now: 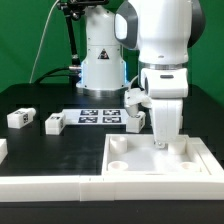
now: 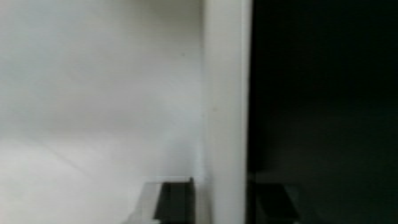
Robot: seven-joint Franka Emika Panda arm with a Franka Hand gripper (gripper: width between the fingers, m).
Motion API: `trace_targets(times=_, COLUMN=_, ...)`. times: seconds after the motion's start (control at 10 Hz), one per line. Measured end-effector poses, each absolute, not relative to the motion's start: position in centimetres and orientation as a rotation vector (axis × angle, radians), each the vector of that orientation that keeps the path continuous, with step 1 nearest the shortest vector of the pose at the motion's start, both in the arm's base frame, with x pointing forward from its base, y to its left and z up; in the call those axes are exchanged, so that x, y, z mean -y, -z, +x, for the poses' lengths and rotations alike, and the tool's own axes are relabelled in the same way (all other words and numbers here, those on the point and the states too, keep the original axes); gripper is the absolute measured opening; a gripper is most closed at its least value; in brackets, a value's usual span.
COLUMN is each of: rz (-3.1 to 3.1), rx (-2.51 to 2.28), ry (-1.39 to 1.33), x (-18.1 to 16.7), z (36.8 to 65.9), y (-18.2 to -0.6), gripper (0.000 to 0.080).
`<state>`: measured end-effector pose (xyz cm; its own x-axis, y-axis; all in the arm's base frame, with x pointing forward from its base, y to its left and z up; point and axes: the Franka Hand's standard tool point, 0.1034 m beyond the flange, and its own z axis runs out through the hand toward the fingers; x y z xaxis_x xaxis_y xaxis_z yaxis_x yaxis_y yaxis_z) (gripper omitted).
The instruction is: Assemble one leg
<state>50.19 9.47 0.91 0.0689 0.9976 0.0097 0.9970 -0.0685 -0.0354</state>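
My gripper (image 1: 160, 142) points straight down at the far rim of the large white square piece (image 1: 150, 165). In the wrist view my gripper (image 2: 224, 204) has its dark fingers (image 2: 175, 203) on either side of that piece's upright white rim (image 2: 226, 90), opening away from it. Three small white legs with marker tags lie on the black table. One leg (image 1: 20, 117) and a second leg (image 1: 55, 122) are at the exterior view's left. A third leg (image 1: 135, 120) lies just left of my gripper, apart from it.
The marker board (image 1: 98, 117) lies flat between the legs. A long white rail (image 1: 50, 186) runs along the front, and another white part (image 1: 2, 150) shows at the left edge. The arm's base (image 1: 100, 65) stands behind.
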Motion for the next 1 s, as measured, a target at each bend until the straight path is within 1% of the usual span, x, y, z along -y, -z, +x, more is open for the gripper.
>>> trace_targets(times=0.1, rz=-2.273, rx=2.121, ry=-0.027, x=-9.46, z=50.19, y=-0.91, gripper=0.027)
trace_targets(times=0.2, rz=-2.273, rx=2.121, ry=-0.027, x=-9.43, z=50.19, y=-0.9, gripper=0.0453)
trace_targets(times=0.3, rz=-2.274, rx=2.121, ry=-0.027, x=-9.42, z=50.18, y=-0.89, gripper=0.0577)
trace_targets(times=0.4, rz=-2.274, rx=2.12, ry=-0.028, x=-9.4, z=50.18, y=-0.89, gripper=0.0577)
trace_targets(times=0.5, rz=-2.274, rx=2.12, ry=-0.028, x=-9.39, z=50.17, y=-0.89, gripper=0.0636)
trace_targets(times=0.9, rz=-2.288, rx=2.107, ry=-0.028, x=-9.42, z=50.06, y=-1.01, gripper=0.0649)
trace_targets(times=1.0, rz=-2.327, rx=2.072, ry=-0.028, x=-9.6, z=49.5, y=-1.82, gripper=0.0649)
